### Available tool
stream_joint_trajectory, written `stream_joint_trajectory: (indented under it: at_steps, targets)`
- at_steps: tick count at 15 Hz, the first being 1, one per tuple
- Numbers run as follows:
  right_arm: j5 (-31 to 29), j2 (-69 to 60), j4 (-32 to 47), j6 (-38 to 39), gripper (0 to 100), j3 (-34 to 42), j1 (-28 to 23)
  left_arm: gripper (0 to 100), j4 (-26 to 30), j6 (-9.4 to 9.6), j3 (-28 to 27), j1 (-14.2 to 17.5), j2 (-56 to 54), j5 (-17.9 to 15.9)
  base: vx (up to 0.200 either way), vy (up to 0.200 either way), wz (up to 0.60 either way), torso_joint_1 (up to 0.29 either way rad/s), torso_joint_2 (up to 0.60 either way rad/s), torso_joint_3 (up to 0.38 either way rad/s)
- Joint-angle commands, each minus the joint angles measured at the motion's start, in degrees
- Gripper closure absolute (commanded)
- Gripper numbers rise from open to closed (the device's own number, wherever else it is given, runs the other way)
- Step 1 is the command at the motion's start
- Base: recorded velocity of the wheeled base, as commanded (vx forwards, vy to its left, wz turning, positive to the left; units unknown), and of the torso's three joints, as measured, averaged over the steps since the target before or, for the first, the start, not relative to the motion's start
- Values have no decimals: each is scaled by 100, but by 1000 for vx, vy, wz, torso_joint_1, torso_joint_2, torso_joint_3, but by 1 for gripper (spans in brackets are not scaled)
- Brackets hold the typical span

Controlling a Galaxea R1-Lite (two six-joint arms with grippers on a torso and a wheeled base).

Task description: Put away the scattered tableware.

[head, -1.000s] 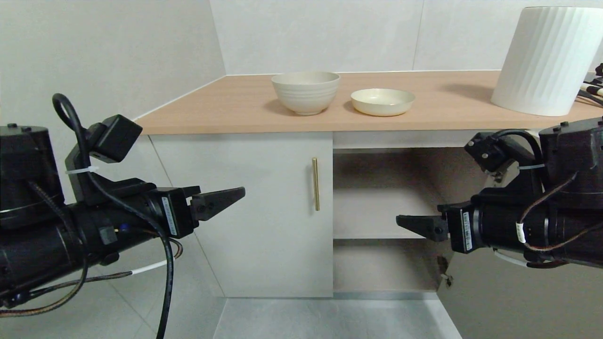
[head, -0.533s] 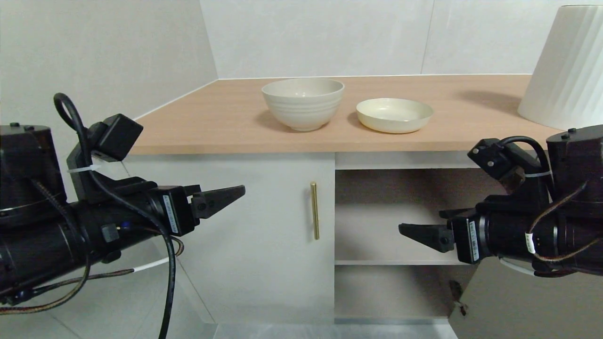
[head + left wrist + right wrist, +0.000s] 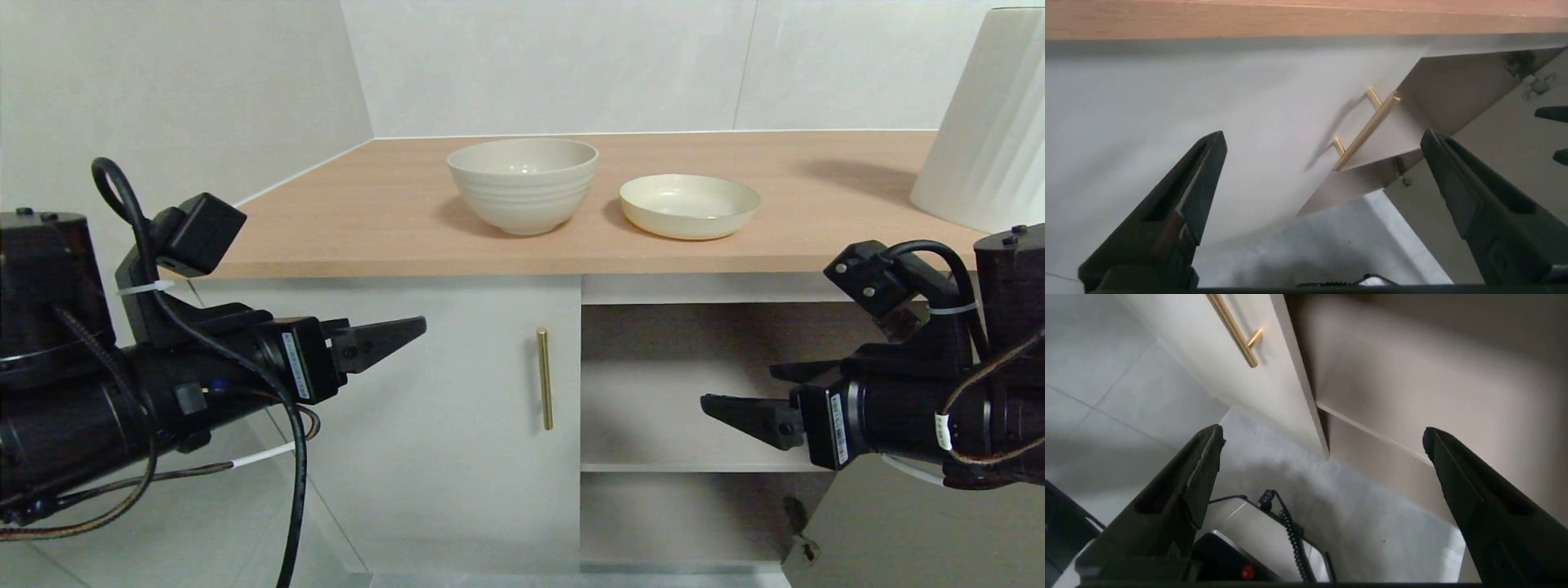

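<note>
Bowl (image 3: 522, 184) and dish (image 3: 690, 204) sit upper centre on the tabletop (image 3: 367, 212), ungrasped. Left hand (image 3: 400, 333) and right hand (image 3: 739, 392) hang released and empty at mid-frame sides. Cupboard (image 3: 678, 408), lower right, stands open, presumably to receive them.

Surface: a wood-grain countertop (image 3: 367, 220) spans the upper half of the head view and meets pale walls at the back and on the left.
Centre: a deep cream bowl (image 3: 522, 184) with a ribbed side stands upright near the front edge.
Right of centre: a shallow cream dish (image 3: 690, 206) sits upright just beside the bowl, not touching it.
Far right: a tall ribbed white object (image 3: 980, 139), cut off by the frame edge, stands well apart from the dish.
Below: a cabinet shelf (image 3: 678, 468) crosses the open compartment under the countertop, lower right of centre.
</note>
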Motion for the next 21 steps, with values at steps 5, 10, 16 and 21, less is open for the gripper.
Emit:
stream_joint_trajectory:
  at_steps: [5, 10, 16, 21]
  targets:
    - [-136, -31, -3, -11, 0, 17, 2, 0, -1, -1, 9, -1, 102, -4, 0, 0, 0, 0, 0, 0]
    - [-145, -93, -3, -90, 0, 43, 2, 0, -1, -1, 9, -1, 111, -4, 0, 0, 0, 79, -271, -259]
    - [-136, -102, -3, -152, 0, 61, 2, 0, -10, -1, 9, -1, 163, -4, 0, 0, 0, 150, -495, -291]
    - [-136, -5, -3, -161, 0, 61, 2, 0, -19, -1, 0, -1, 313, 5, 0, 0, 0, 190, -474, -288]
